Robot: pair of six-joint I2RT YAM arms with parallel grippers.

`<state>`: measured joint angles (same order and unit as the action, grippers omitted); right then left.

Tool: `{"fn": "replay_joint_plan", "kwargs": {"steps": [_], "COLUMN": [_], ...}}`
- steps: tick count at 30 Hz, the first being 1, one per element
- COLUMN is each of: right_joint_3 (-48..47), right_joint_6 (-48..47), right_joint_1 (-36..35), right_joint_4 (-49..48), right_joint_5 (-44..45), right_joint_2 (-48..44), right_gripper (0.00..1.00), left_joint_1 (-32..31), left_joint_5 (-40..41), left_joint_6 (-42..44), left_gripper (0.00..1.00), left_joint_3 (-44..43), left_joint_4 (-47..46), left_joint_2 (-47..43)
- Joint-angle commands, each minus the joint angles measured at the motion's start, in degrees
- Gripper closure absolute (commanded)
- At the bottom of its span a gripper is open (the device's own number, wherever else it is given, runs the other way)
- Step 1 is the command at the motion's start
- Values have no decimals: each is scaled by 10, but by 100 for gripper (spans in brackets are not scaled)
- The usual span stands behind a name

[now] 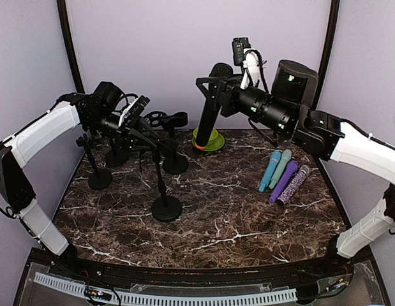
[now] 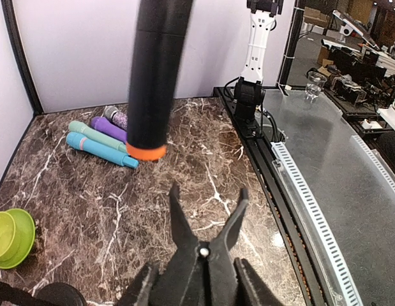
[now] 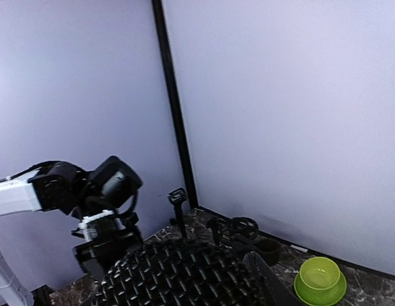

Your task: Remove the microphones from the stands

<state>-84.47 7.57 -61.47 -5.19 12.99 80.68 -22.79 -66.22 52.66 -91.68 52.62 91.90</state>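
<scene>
My right gripper (image 1: 214, 95) is shut on a black microphone (image 1: 208, 111) with an orange ring at its lower end, and holds it upright in the air over the back of the table. Its mesh head fills the bottom of the right wrist view (image 3: 178, 274), beside one finger (image 3: 270, 287). My left gripper (image 1: 148, 134) is opening at the top of a black stand (image 1: 162, 182) with a round base. In the left wrist view the stand's V-shaped clip (image 2: 207, 229) is empty. The microphone (image 2: 156, 76) hangs beyond it, apart from it.
A green bowl (image 1: 208, 138) sits behind the held microphone. Several coloured microphones (image 1: 283, 175) lie at the right. Other black stands (image 1: 100, 178) (image 1: 175, 162) stand at the back left. The enclosure walls are close behind.
</scene>
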Motion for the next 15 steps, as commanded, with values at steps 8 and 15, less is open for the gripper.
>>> {"fn": "replay_joint_plan", "kwargs": {"steps": [8, 15], "right_joint_3": [144, 150], "right_joint_6": [228, 249], "right_joint_1": [198, 269], "right_joint_4": [104, 132], "right_joint_5": [33, -8], "right_joint_2": [44, 110], "right_gripper": [91, 86], "left_joint_1": [-3, -4], "left_joint_5": [66, 110], "left_joint_6": [-74, -107], "left_gripper": [1, 1], "left_joint_3": [6, -11], "left_joint_4": [-23, -5], "left_joint_2": [-35, -44]}}
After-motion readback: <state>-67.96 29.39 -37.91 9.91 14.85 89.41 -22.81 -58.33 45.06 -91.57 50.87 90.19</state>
